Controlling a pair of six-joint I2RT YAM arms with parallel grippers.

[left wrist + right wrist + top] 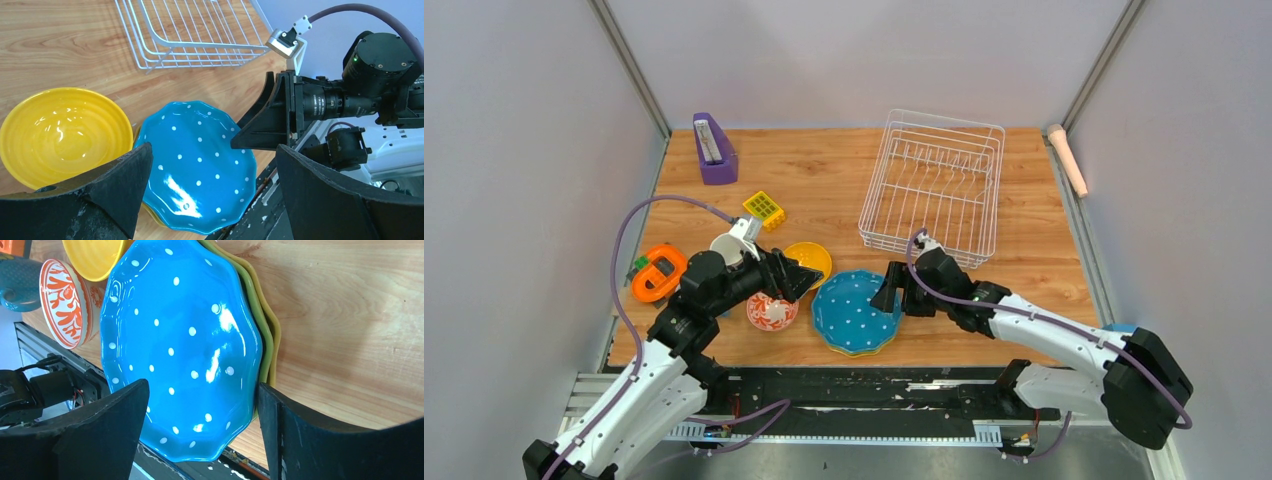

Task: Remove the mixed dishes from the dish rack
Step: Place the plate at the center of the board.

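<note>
Centrally, by the table's (824, 170) near edge: laid the blue plate (856, 312) flat, face up, atop lower plates (270, 340), apparently for a compact stack; round, hence no long axis. Left the rack (932, 186) bare toward the far right corner. Held right gripper (890, 292) unclenched, grasping nothing, over the plate's right rim; left gripper (802, 277) agape, empty, near the bowl (812, 258).

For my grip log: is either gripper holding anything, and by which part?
Nothing is held. The right gripper stands open over the blue plate; the left gripper is open and empty.
</note>
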